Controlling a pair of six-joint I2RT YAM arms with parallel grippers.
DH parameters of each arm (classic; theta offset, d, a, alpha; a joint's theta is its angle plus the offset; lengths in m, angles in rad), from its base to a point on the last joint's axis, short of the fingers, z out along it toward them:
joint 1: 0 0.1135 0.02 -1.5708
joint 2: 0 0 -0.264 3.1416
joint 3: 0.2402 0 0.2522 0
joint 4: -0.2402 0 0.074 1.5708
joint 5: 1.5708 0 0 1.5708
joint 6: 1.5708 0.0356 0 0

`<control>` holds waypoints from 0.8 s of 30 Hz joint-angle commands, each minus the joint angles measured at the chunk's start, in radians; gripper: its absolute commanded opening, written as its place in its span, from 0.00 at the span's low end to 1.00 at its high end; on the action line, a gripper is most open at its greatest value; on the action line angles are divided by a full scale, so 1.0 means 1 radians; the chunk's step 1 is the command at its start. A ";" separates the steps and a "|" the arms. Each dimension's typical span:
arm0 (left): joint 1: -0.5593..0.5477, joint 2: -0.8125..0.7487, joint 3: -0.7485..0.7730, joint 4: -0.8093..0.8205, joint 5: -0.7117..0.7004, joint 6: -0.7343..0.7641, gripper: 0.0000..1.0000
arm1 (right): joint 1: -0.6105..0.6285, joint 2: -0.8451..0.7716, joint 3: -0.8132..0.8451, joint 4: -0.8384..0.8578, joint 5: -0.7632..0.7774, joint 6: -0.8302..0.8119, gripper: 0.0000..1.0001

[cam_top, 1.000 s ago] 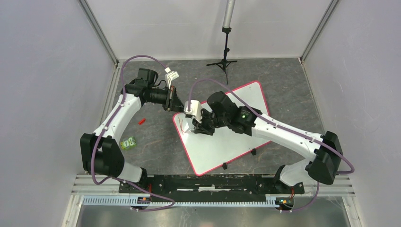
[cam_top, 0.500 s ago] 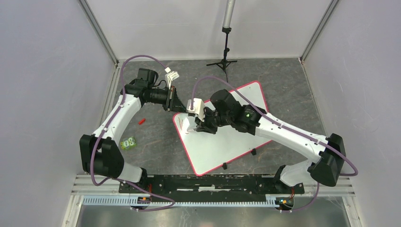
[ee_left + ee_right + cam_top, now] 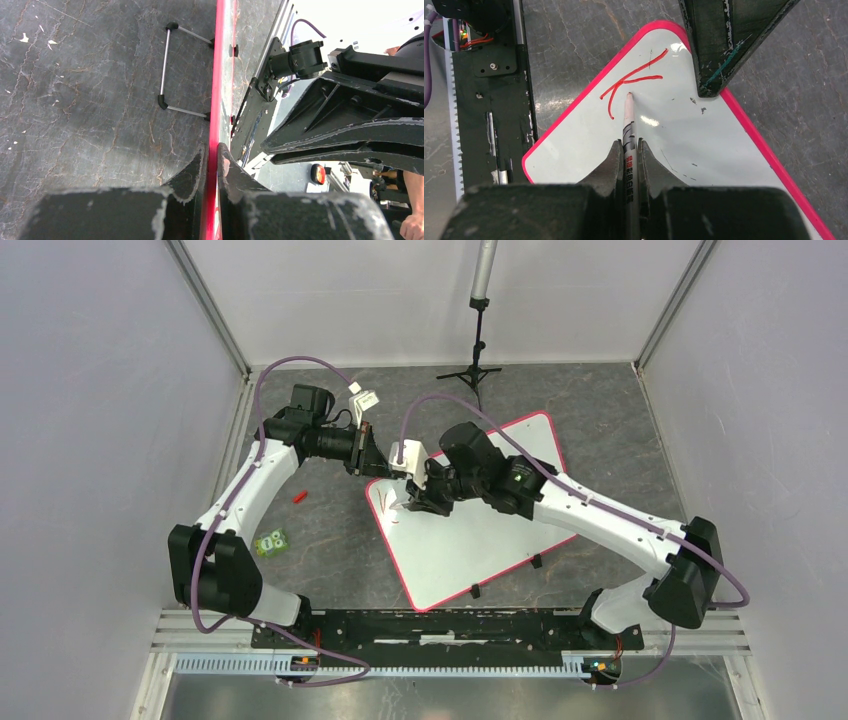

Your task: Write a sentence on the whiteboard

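While the right gripper [image 3: 629,144] pinches the marker [image 3: 628,117] between jaws closed fully on its barrel, the left gripper [image 3: 212,150] has its jaws closed on the red rim of the whiteboard [image 3: 480,530]. We see no gap on either side of that rim.

Position: the board is propped up at a slant on the table [image 3: 330,560] at centre of the top view, turned like a diamond. It is clamped at its upper left corner.

The sentence [image 3: 636,79] so far is one red "K" near that corner. The marker tip sits at the K's junction. We cannot tell whether it touches the surface.

Risks, as we judge them:
- The writing spot is close to the left gripper's finger, so a wide stroke toward the upper right of the wrist view could strike it.
- Too much downward push could slide the marker up through the jaws. Too little would leave gaps in the line.
- With only one corner pinned, drag from the tip could pivot the board and skew the line.
- The right wrist passing low could smear wet ink.

Count:
- one board, one marker, one letter
- two grippers
- two black clips [image 3: 537,561] on the lower right edge
- one small red piece [image 3: 298,496]
- one green block [image 3: 270,542]
- one tripod [image 3: 477,370]
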 commanded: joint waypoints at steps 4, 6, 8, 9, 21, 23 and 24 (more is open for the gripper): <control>-0.003 -0.029 0.010 -0.012 0.003 0.015 0.02 | -0.003 0.011 0.033 0.046 0.026 -0.005 0.00; -0.002 -0.030 0.010 -0.012 0.001 0.014 0.02 | -0.008 0.009 0.032 0.039 0.031 -0.009 0.00; -0.003 -0.027 0.010 -0.012 0.000 0.015 0.02 | -0.022 0.002 0.026 0.030 0.034 -0.012 0.00; -0.002 -0.028 0.010 -0.012 0.002 0.015 0.02 | -0.030 -0.003 0.023 0.027 0.034 -0.013 0.00; -0.002 -0.021 0.013 -0.011 0.000 0.017 0.03 | -0.054 -0.024 -0.014 0.013 0.009 -0.018 0.00; -0.003 -0.024 0.013 -0.012 0.000 0.017 0.02 | -0.054 -0.022 -0.015 0.011 0.000 -0.018 0.00; -0.002 -0.023 0.013 -0.012 0.000 0.016 0.02 | -0.052 -0.022 -0.018 0.010 -0.006 -0.018 0.00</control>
